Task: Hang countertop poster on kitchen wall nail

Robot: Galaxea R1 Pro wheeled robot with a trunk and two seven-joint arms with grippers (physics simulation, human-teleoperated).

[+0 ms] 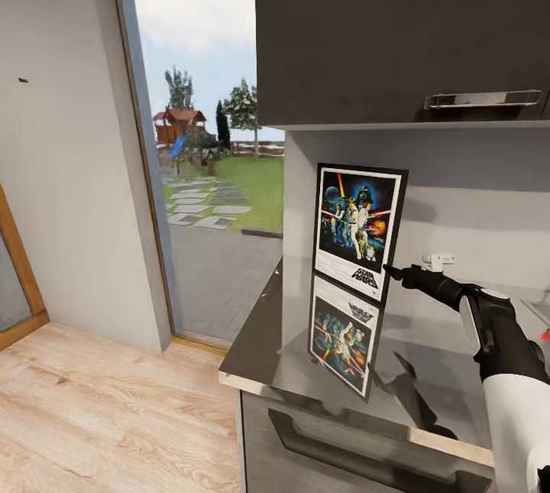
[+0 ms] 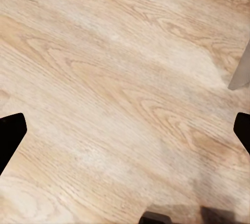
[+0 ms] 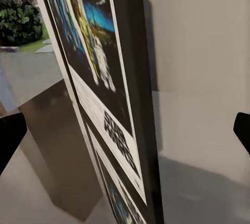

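The poster [image 1: 359, 224] stands upright on the kitchen countertop [image 1: 260, 348], its black frame and STAR WARS lettering facing the room. A dimmer upside-down mirror image of it lies in the glossy slab below. My right gripper [image 1: 399, 274] reaches in at the poster's lower right edge. In the right wrist view the poster [image 3: 112, 94] is seen edge-on between the widely spread fingers, so the right gripper [image 3: 125, 130] is open and not touching it. One wall nail [image 1: 23, 80] is a dark dot on the off-white wall at far left. My left gripper [image 2: 125, 130] hangs open over wood floor.
A matte dark upper cabinet with a steel handle [image 1: 481, 99] overhangs the counter. A tall glass opening [image 1: 206, 172] onto a garden separates the counter from the nail's wall. A drawer handle [image 1: 344, 447] sits below the pale counter edge. Wood floor [image 1: 99, 409] spreads at left.
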